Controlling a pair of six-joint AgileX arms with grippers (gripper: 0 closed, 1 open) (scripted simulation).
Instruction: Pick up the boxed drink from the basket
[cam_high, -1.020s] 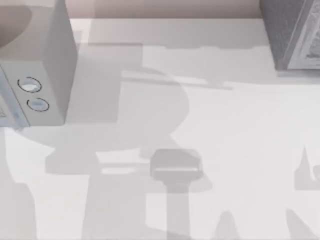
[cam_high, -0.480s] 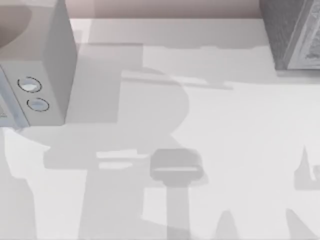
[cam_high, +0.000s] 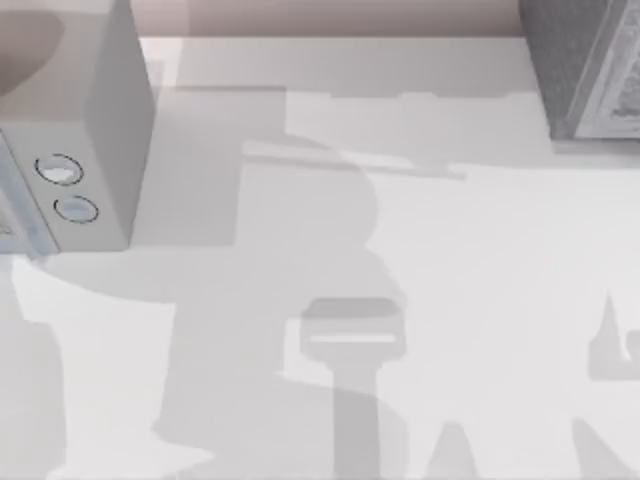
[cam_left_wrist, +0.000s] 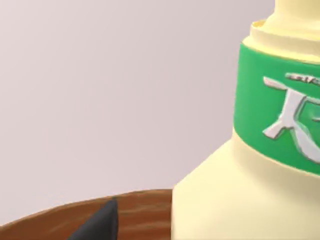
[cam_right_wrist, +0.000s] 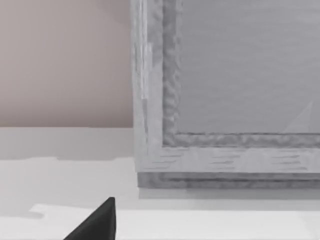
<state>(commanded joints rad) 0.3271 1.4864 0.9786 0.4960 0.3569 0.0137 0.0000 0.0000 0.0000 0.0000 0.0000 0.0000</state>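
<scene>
Showing close in the left wrist view: boxed drink (cam_left_wrist: 260, 170), pale yellow body with green label, right beside one dark claw fingertip (cam_left_wrist: 100, 222), over the brown basket rim (cam_left_wrist: 75, 215). Left claw state: can't tell. Right claw faces a grey box (cam_right_wrist: 225, 90) at the counter's (cam_high: 450, 250) far right corner; state unclear.
</scene>
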